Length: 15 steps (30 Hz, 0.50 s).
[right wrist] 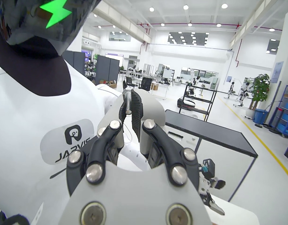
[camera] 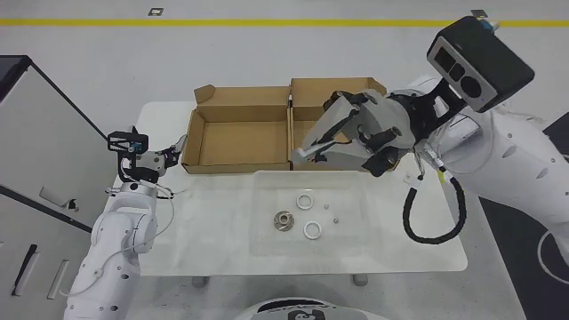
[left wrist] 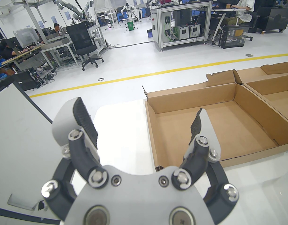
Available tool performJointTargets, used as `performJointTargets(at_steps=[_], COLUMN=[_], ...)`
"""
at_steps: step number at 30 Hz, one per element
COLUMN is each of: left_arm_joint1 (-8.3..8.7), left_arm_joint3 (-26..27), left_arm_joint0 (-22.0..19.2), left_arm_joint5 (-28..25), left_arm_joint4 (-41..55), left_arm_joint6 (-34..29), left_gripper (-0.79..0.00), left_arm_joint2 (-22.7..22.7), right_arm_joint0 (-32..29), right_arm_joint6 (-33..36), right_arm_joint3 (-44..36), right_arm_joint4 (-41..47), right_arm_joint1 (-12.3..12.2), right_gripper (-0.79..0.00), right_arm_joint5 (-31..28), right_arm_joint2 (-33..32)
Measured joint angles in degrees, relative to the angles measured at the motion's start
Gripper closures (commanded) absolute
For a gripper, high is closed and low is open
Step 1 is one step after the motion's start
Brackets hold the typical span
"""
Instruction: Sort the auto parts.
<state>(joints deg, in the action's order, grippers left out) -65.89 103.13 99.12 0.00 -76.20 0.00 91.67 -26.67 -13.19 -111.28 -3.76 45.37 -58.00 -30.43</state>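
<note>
Right wrist view shows right fingers (right wrist: 137, 108) pinching a slim, silver threaded bolt (right wrist: 127, 101); left fingers (left wrist: 84, 120) stand spread.

Left box (camera: 236, 138) stands open-topped, low walls all round, a way in from above. The right arm hangs across the right box (camera: 333, 98), with the right gripper (camera: 307, 153) pinching a bolt (right wrist: 127, 101) over its front corner. The left gripper (left wrist: 139, 115), fingers spread, sits just beside the left box's outer wall. Bare table (camera: 222, 222) at front left; mid-table there are obstacles: a white ring (camera: 305, 201), a second ring (camera: 312, 229), a metal hub (camera: 284, 221)
</note>
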Motion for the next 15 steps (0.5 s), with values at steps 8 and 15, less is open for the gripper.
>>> performJointTargets(at_steps=[8, 15], left_arm_joint1=[0.00, 0.00], left_arm_joint3=[0.00, 0.00], left_arm_joint0=[0.00, 0.00], left_arm_joint5=[0.00, 0.00], left_arm_joint4=[0.00, 0.00], left_arm_joint6=[0.00, 0.00], left_gripper=[-0.785, -0.785], left_arm_joint2=[0.00, 0.00], right_arm_joint0=[-1.45, -1.49], right_arm_joint6=[-4.84, -4.98], right_arm_joint3=[-2.69, -2.80], right_arm_joint4=[0.82, 0.84], right_arm_joint1=[2.10, 2.19], right_gripper=[0.000, 0.000], right_arm_joint5=[0.00, 0.00], right_arm_joint2=[-1.69, -1.74])
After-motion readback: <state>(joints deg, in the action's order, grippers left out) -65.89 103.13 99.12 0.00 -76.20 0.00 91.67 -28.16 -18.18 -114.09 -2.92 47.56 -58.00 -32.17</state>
